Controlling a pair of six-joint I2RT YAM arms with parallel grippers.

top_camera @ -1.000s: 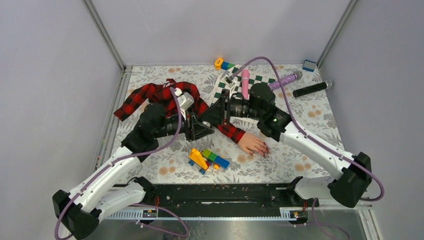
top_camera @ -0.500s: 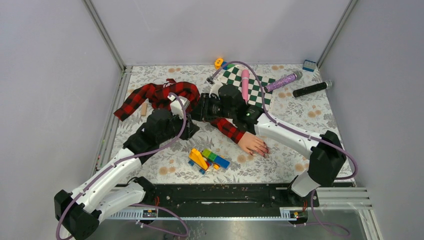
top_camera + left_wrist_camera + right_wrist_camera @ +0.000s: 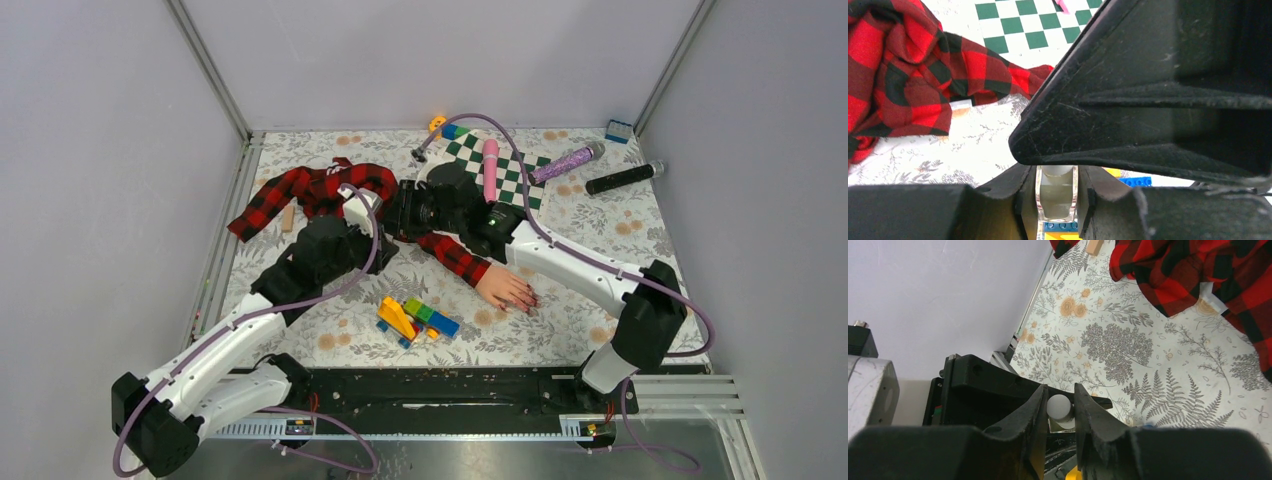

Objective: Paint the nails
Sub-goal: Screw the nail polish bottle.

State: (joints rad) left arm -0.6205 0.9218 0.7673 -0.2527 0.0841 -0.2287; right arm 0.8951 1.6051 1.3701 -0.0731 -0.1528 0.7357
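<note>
Apparently at the bottle-opening stage, the left gripper (image 3: 1056, 186) is clamped on a small pale bottle (image 3: 1056, 202), whose clear glass body sits squarely between its jaws in the left wrist view. Directly opposite, nose to nose with it, the right gripper (image 3: 1058, 412) has its jaws closed around the bottle's white cap (image 3: 1058, 404), which shows as a round top pinched between the two black fingers. A plaid sleeve (image 3: 455, 256) runs under and past the meeting jaws, and at its end, off to the right of both grippers and nearer the arm bases, lies the mannequin hand (image 3: 503, 287), palm down on the floral table (image 3: 620, 260). The nails (image 3: 527, 303) sit at its fingertips, well apart from either set of jaws; they read as dark red from overhead, but too small to tell whether any coat is fresh. No brush is visible outside the bottle. Judged from this, the painting itself has not begun: the cap must come off, the brush be carried across to the hand, and each nail be stroked. Toy bricks (image 3: 415, 317) lie below the jaws, between them and the bases.
</note>
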